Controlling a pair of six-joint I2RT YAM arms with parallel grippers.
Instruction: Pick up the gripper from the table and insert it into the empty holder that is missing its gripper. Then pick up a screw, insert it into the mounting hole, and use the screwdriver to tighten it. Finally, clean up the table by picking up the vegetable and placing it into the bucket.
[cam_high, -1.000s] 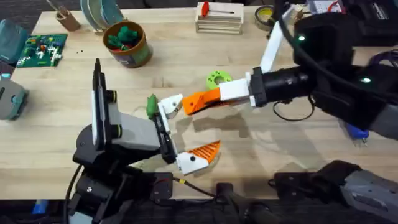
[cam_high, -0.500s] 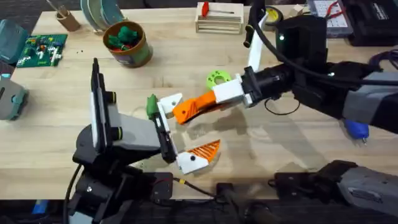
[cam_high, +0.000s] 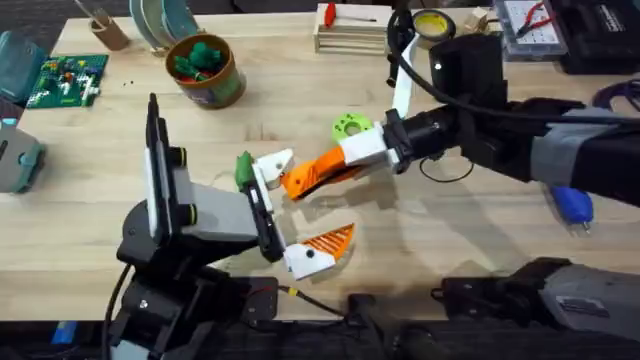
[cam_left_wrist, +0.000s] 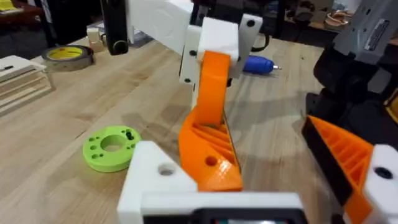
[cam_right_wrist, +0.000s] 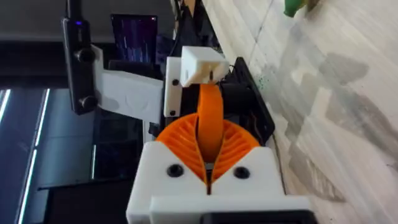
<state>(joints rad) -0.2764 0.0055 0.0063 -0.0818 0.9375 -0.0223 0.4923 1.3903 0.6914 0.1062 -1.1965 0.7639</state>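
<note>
My right gripper (cam_high: 318, 171) reaches in from the right and is shut on the gripper (cam_high: 292, 180), a small orange wedge. The right wrist view has the wedge (cam_right_wrist: 210, 109) pinched between the ribbed orange pads (cam_right_wrist: 180, 146), with its tip against the bare white holder (cam_right_wrist: 200, 66). That holder (cam_high: 271, 165) is one finger of my left gripper (cam_high: 315, 198), which stands open. The wedge (cam_left_wrist: 208, 155) sits beside the holder (cam_left_wrist: 152, 180) in the left wrist view. The vegetable (cam_high: 243, 170) lies just left of the holder. The brown bucket (cam_high: 207, 72) stands far left. The blue screwdriver (cam_high: 571, 205) lies at the right.
A lime-green disc (cam_high: 349, 126) lies just behind the right gripper. At the back stand a wooden crate (cam_high: 352, 32) with a red-handled tool (cam_high: 328, 14) and a yellow tape roll (cam_high: 430, 22). A green circuit board (cam_high: 65, 80) lies at the far left.
The right arm has shifted only slightly with the orange wedge, keeping it up against the white holder. The left arm has stayed still.
</note>
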